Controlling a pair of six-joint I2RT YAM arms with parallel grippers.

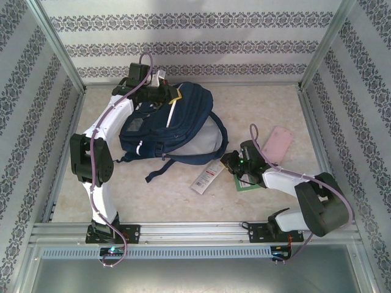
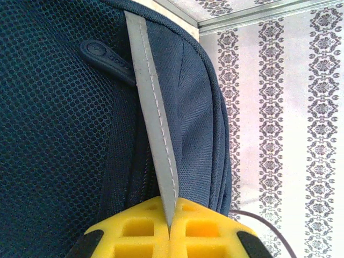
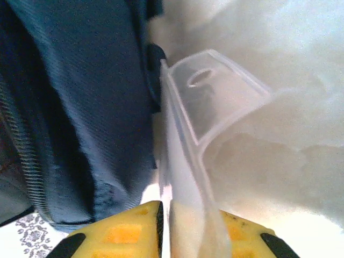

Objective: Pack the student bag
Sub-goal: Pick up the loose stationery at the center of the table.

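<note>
Wrist views: left gripper point(image 2: 169, 228) pinches student bag point(image 2: 54, 140) strip point(image 2: 156, 134), right gripper point(image 3: 188, 215) straddles clear packet point(image 3: 215, 102).

The bag point(image 1: 174, 125) lies left of centre towards the back of the bench point(image 1: 153, 195), and the left pincer point(image 2: 170, 226) sits at its far edge, clamped on a strip point(image 2: 153, 123) running along the bag's side. The right pincer point(image 3: 185, 226) is just off the bag's front right corner, with a packet point(image 3: 215, 102) between its jaws and a card point(image 1: 249, 185) lying beneath it. A case point(image 1: 278, 144) lies right of the bag, behind that pincer.
</note>
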